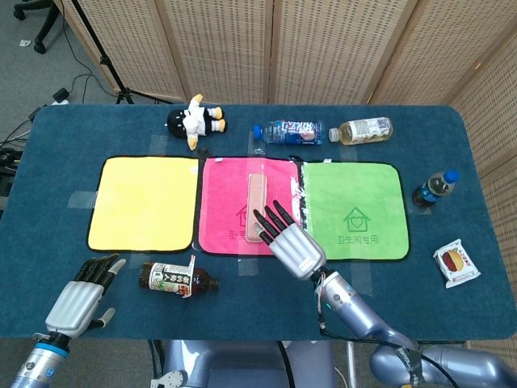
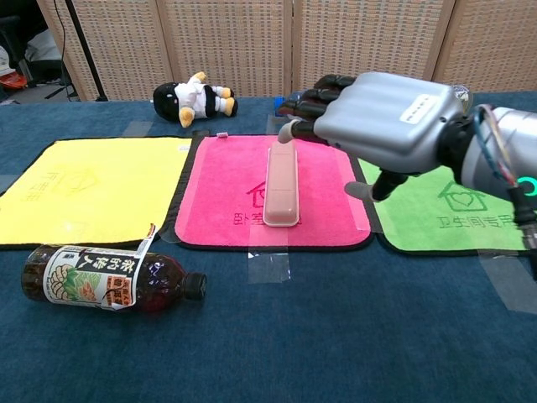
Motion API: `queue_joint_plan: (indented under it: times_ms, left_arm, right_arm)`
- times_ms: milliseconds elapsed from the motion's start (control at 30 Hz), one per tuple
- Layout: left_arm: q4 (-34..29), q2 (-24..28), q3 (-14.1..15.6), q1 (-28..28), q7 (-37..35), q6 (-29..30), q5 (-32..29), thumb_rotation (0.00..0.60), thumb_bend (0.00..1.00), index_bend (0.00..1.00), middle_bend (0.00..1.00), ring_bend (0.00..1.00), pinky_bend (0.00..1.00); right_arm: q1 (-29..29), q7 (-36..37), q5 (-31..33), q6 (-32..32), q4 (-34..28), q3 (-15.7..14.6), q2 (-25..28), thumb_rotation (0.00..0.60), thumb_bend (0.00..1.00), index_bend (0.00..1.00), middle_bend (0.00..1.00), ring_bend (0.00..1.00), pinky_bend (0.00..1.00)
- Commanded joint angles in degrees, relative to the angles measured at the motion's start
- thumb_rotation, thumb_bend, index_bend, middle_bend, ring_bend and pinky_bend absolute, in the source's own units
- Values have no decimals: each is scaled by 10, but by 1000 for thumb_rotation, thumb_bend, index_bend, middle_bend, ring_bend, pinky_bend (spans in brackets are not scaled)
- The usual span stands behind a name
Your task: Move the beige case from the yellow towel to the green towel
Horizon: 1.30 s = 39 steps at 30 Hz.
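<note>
Fingertips [image 1: 266, 214] of the right hand [image 1: 289, 242] reach over the near end of the beige case [image 1: 256, 202] at the centre of the head view, extended side by side and holding nothing; whether they already touch the case cannot be told. In the chest view the same hand hovers upper right of centre, palm down, thumb hanging below, fingers stretched above the case's far end.

Case lies lengthwise on the pink towel [image 1: 226, 210] in the middle of the frame, not on the yellow towel [image 1: 141, 202] to its left, which is bare. Green towel [image 1: 355, 202], to the right, is also bare, so the transfer is not yet done: grasp, lift and placement all remain.

Left hand [image 1: 81, 295] sits at the lower left of the head view, fingers loosely apart, empty, near a dark tea bottle [image 1: 174, 279] lying on its side.
</note>
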Motion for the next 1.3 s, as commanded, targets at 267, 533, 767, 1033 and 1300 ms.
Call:
queue_joint_plan:
  times_ms: [267,533,767,1033,1300]
  left_arm:
    - [10,-1,-9,-1,-17,-10,-8,600,305,0,0,0,21]
    - [18,-4,-14,-5,-27,-28,-23,600,305,0,0,0,21]
    - [23,-5,-18,-5,-33,-30,-25,600,306,0,0,0,21]
    - [30,-13,-17,-10,-32,-49,-33,600,306,0,0,0,21]
    - [34,-18,-17,-13,-32,-58,-36,600,307,0,0,0,21]
  right_arm:
    - [94,-71,45,-42,78,2,-57,600,672,143,31,0,0]
    - [161,-94,93,-70,162,-2,-105,600,672,171,57,0,0]
    - [197,-90,118,-82,214,-13,-132,600,672,171,57,0,0]
    - [240,-78,139,-100,276,-10,-150,600,672,171,57,0,0]
    - [272,-49,156,-109,324,-18,-165,600,672,171,57,0,0]
